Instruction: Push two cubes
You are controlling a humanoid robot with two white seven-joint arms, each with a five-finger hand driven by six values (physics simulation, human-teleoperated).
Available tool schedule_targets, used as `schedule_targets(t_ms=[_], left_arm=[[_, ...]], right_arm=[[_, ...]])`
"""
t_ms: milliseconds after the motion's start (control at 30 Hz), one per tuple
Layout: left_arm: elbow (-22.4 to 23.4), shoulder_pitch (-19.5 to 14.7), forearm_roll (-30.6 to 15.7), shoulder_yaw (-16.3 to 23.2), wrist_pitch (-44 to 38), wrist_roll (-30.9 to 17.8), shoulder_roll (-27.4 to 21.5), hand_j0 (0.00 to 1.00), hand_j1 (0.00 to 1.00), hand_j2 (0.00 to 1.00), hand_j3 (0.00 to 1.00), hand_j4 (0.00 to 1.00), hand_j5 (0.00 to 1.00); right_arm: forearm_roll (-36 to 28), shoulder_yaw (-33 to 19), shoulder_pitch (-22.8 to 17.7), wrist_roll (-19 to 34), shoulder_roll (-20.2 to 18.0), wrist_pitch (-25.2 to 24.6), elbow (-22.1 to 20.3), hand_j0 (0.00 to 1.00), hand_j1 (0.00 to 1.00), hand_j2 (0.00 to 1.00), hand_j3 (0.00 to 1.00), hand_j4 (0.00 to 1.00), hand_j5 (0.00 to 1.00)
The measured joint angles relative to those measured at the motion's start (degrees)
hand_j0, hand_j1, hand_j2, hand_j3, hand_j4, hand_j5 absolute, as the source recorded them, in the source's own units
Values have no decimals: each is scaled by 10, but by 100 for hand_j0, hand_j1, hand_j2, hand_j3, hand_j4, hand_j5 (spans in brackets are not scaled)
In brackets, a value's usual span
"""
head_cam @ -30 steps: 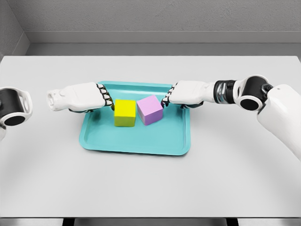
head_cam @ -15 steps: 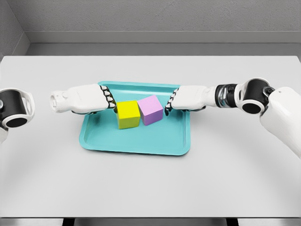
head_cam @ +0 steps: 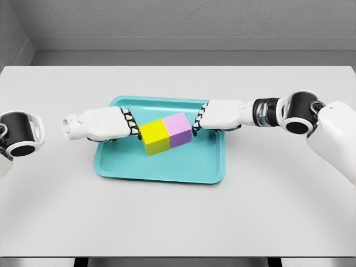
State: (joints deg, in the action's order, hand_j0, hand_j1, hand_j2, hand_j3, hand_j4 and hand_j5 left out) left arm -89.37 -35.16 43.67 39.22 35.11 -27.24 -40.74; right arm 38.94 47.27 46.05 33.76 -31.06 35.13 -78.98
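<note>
Pressing in from both sides, the two robot hands have the cubes sandwiched on the teal tray [head_cam: 161,169], which lies near the middle of the white table [head_cam: 178,217], a little toward its far edge. The left robot hand [head_cam: 111,123] reaches in over the tray's left edge with its fingers curled into a loose fist, holding nothing, and its dark-tipped knuckles sit right up against the left face of the yellow cube [head_cam: 154,136]. The right robot hand [head_cam: 219,115] comes in over the tray's far right corner, fingers likewise curled and gripping nothing, knuckles touching the right face of the pink cube [head_cam: 179,129]. The yellow cube and the pink cube are flush against each other, face to face, forming one block that runs at a slight slant, with the pink end nearer the tray's far edge and the yellow end nearer its front. Both cubes rest flat on the tray floor, in its far half, closer to the far rim than to the near rim.
</note>
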Motion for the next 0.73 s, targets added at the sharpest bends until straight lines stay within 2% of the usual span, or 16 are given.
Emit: schedule_targets(t_ms=[133,167,200,233,267,367,467,567,733], left_arm=[[1,-3,-1,-1,0,-1,-5,71,71,71,71,71,71],[1,-3,-2,-2,0,-1,-7,71,71,71,71,71,71],[1,-4,-3,-3,0,-1,-11,71,71,71,71,71,71],[0,-5,-4,-3,0,-1,-16,71,71,71,71,71,71],[0,-6,-7,-4,0,-1,-22,71,71,71,71,71,71],[-2,-11,-23,-14,0,-1,-52,73,73,73,73,73,73],[-2,-11,-50,-38,0,-1,-95,73,73,73,73,73,73],[-1,-6,-71,-62,0,-1,-134,74,74,74,74,74,74],[-1,0,-86,-88,0,-1,-167,74,74,74,74,74,74]], right_arm=[[-1,-2,10,-1,-26,0,0,69,69,69,69,69,69],[-2,-4,23,-1,-38,0,-6,74,74,74,74,74,74],[-6,-10,22,-2,-56,0,-24,84,84,84,84,84,84],[-19,-28,11,-2,-85,1,-52,94,94,94,94,94,94],[-40,-55,-5,-3,-118,1,-79,99,99,99,99,99,99],[-152,-151,-10,-4,-231,0,-125,99,99,99,99,99,99],[-249,-194,-42,-5,-314,0,-138,99,99,99,99,99,99],[-289,-209,-104,-7,-341,1,-145,99,99,99,99,99,99],[-308,-217,-122,-9,-340,0,-150,99,99,99,99,99,99]])
